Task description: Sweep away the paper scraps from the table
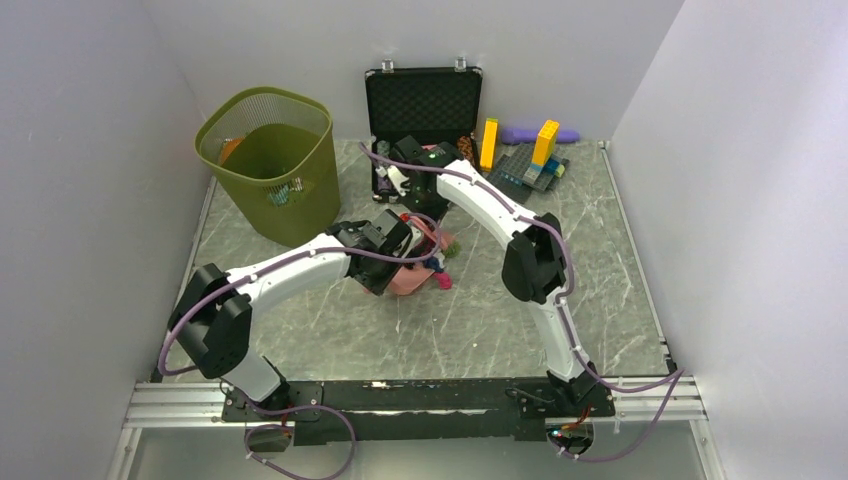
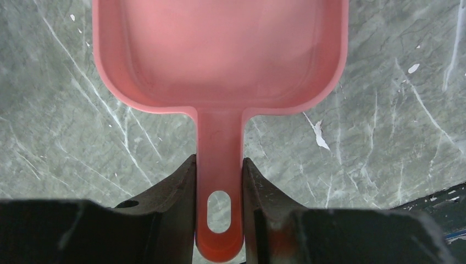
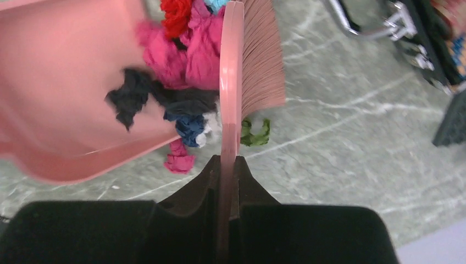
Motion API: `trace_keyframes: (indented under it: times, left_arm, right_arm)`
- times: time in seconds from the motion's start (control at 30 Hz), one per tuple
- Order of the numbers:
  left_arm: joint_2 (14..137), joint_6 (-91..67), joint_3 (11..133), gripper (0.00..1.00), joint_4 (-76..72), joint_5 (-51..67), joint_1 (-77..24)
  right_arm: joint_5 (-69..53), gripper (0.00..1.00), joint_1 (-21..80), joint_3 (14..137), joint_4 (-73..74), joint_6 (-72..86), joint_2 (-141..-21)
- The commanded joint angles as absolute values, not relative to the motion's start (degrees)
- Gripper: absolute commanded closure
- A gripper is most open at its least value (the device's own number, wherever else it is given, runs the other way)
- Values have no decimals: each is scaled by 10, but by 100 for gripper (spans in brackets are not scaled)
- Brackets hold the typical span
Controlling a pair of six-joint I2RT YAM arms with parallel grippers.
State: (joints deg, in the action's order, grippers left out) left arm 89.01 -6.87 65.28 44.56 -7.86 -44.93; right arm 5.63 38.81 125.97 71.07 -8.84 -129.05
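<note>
The bin (image 1: 270,165) stands at the far left of the bench (image 1: 600,300), so the filled pan will have a short carry that way once this stroke is done. The left arm reaches from its near-left base, elbow low, forearm running right and far to the middle. The left tool (image 2: 220,170) is clamped on the pan (image 2: 220,55) by its handle, which sits straight between the jaws. The part of the tray this camera sees looks bare, while the right wrist view shows the scraps (image 3: 181,60) heaped at the pan's mouth, some on the tray, some at its lip. A magenta wad (image 3: 180,160) lies on the bench just outside the lip, and a green wad (image 3: 254,133) sits right of the brush (image 3: 261,66), behind the bristles. To do this well, the pan's lip should press flat on the bench so nothing slides under. The brush should reset beyond the green wad and draw left in one low stroke, gathering both strays. The right tool (image 3: 226,165) grips the brush spine edge-on, jaws tight. Its arm rises from the near right, bends at the elbow and folds back from the far side.
</note>
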Motion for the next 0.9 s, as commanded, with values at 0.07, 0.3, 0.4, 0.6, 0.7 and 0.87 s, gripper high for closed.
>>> trace_keyframes:
  times: [0.07,0.3,0.4,0.6,0.7,0.87]
  left_arm:
    - [893,-80,641,100,396,-81,-446]
    - [883,-104,602,100,333,-95,-446]
    - [873,-109,577,100,313,-103,-446]
    - [815,-128,512,100,247,-120,-454]
    - [789,-133,486,100,230,-133,-460]
    - [744,-140,458,100,215,-148,-467]
  right_arm:
    - [-127,100,388,1205,679,-118,-1221]
    - [-137,100,388,1182,691,-113,-1180]
    - [-128,100,391,1170,698,-104,-1163]
    - [-48,100,379,1169,695,-45,-1133]
    - [-20,100,358,1178,683,-6,-1114]
    - [20,100,339,1163,651,43,-1065]
